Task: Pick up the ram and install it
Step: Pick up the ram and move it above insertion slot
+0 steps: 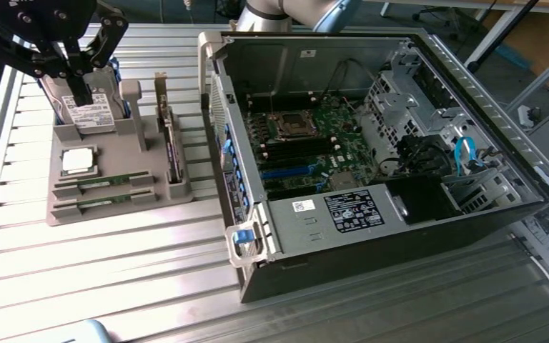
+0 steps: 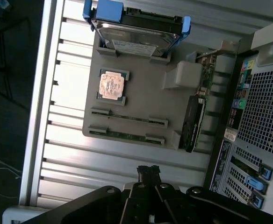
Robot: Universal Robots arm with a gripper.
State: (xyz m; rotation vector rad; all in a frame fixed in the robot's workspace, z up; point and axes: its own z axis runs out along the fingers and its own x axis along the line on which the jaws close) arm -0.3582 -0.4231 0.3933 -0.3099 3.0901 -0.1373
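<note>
Lying horizontal in holder: ram

The table under me is a bed of long, pale metal slats with dark grooves between them, framed by a metal rail; in the wrist view the slats shine brightly. Two things lie directly on it. A flat grey holder sits towards the exterior view's left. Just beside it, on the exterior view's right, an open computer case lies on its side. Something pale blue shows at the table's near edge; I cannot tell what it is.
</note>
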